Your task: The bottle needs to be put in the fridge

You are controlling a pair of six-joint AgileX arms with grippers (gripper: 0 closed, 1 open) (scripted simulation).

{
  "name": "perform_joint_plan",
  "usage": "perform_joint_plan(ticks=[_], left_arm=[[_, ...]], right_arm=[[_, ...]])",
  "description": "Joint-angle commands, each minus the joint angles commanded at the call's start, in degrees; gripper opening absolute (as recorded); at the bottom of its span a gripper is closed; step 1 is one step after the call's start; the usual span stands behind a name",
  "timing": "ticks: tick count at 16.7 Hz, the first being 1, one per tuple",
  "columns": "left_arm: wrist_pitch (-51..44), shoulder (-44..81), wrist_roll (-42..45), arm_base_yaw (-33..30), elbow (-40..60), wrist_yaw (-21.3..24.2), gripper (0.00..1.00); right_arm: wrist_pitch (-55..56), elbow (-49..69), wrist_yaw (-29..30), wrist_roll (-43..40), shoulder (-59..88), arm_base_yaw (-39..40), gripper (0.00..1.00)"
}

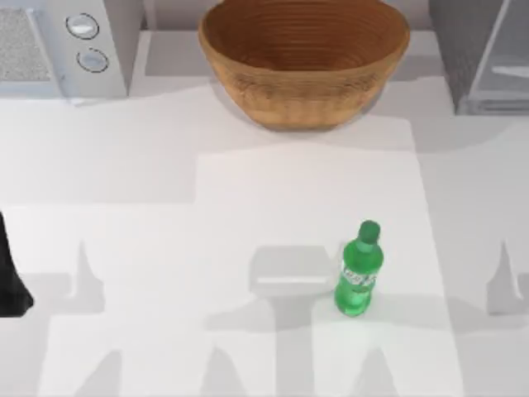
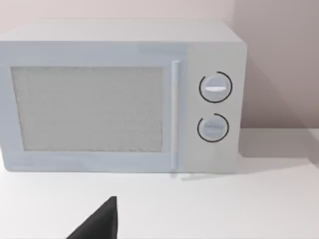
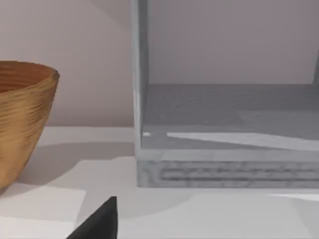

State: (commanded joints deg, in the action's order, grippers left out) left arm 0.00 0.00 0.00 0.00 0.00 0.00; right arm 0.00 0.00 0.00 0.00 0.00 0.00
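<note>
Right of the top view's centre, the bottle [image 1: 359,271] stands upright on the white table [image 1: 165,248], untouched. At upper right sits the fridge [image 1: 483,58], a woven basket [image 1: 304,58] top centre, a microwave [image 1: 62,45] upper left. Whether either claw is wide or narrow cannot be told.

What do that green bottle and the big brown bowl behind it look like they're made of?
The small green soda bottle looks like glossy, see-through plastic: light glints on it around its white label band. The big brown round basket looks woven, perhaps wicker or bamboo, with a matte finish: fine ridges ring its inside and wall.
</note>
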Motion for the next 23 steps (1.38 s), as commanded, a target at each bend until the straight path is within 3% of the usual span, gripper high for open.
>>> perform_joint_plan(ticks=[4, 8, 23], left_arm=[[0.0, 0.0, 0.0, 0.0, 0.0, 0.0, 1.0], [0.0, 0.0, 0.0, 0.0, 0.0, 0.0, 1.0], [0.0, 0.0, 0.0, 0.0, 0.0, 0.0, 1.0]], right_arm=[[1.7, 0.1, -0.3, 0.1, 1.8, 0.8, 1.0], [12.1, 0.5, -1.4, 0.2, 12.6, 4.8, 1.0], [84.8, -1.5, -7.2, -1.0, 95.4, 28.5, 1.0]])
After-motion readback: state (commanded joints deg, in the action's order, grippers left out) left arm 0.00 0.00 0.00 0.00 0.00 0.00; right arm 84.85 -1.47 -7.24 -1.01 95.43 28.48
